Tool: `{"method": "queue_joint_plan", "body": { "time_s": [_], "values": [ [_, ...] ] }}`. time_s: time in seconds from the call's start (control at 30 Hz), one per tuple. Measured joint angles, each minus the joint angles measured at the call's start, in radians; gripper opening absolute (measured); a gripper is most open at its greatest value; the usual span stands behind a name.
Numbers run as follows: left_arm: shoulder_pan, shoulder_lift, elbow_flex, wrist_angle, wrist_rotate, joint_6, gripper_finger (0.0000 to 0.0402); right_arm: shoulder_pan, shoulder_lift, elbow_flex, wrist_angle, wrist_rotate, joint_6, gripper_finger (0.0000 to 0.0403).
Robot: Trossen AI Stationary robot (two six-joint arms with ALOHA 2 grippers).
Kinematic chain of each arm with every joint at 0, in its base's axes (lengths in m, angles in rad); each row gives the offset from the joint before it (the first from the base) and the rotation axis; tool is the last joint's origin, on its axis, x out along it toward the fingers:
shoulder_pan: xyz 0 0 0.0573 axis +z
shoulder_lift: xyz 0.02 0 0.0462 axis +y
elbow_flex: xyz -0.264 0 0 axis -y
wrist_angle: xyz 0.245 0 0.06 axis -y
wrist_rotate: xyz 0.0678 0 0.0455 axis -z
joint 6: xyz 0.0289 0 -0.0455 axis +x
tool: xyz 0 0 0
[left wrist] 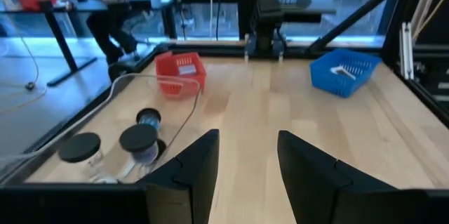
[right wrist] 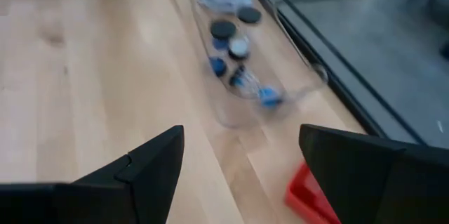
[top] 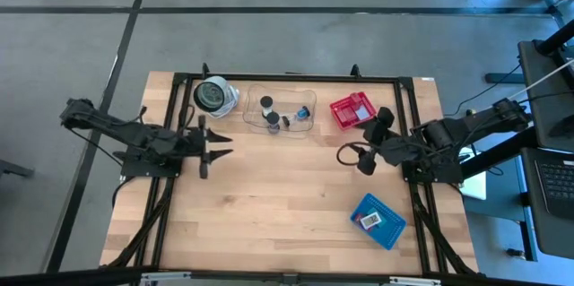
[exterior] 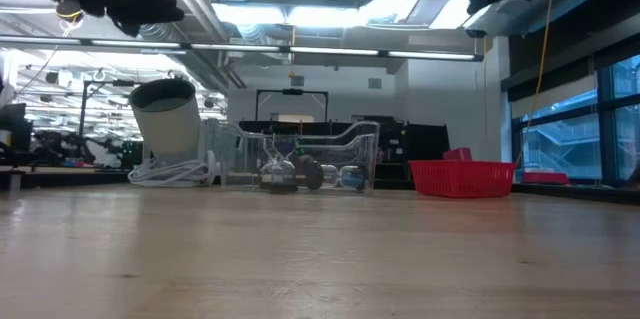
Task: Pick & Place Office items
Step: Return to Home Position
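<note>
Hovering over the table's [top: 269, 205] left side, the left gripper [top: 215, 146] points toward the middle. Its claw is parted a moderate way and holds nothing; its wrist view shows bare wood between the 2 fingers [left wrist: 195, 175].

Just beyond it, at the far edge, sits a round black-and-silver object [top: 213, 95]. In the low view it is a pale drum with a cord coiled at its foot; what it is cannot be told.

Next comes the clear bin [top: 254, 98], just beside that object. It holds several small items [top: 273, 120]: 2 black-capped ones and a blue one show from above, and a few more may lie among them, but they are too small to count. The right wrist view blurs them into dark and blue blobs. The low view sees them only through the bin's wall.

Right of the bin stands the red basket [top: 352, 109], its contents hard to make out.

The right gripper [top: 372, 143] hangs just near that basket, aimed at the table's middle. Its claw is spread wide and empty, with only wood, the bin and a corner of the red basket between its fingers [right wrist: 151, 164].

Well apart, near the front right corner, lies the blue bin [top: 390, 230] with a white item [top: 370, 220] inside; anything else in it is too small to tell. The low view does not show this bin.
</note>
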Motion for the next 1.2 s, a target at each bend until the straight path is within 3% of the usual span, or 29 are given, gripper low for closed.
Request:
{"method": "queue_joint_plan", "body": {
  "time_s": [0.23,0.53,0.93,1.2],
  "values": [
    [0.000,-0.005,-0.123,0.193,-0.003,0.013,0.0143,0.015,-0.023,-0.174,0.291,-0.051,-0.185,0.0285],
    [0.000,-0.005,-0.140,0.218,-0.082,0.009,0.0143,0.015,-0.118,-0.448,0.629,-0.079,-0.220,0.0285],
    [0.000,-0.004,-0.140,0.208,-0.184,-0.005,0.0143,0.015,-0.327,-0.632,0.764,-0.079,-0.236,0.0285],
    [0.000,-0.004,-0.140,0.183,-0.392,-0.074,0.0143,0.014,-0.397,-0.767,0.898,-0.061,-0.241,0.0285]
  ]
}}
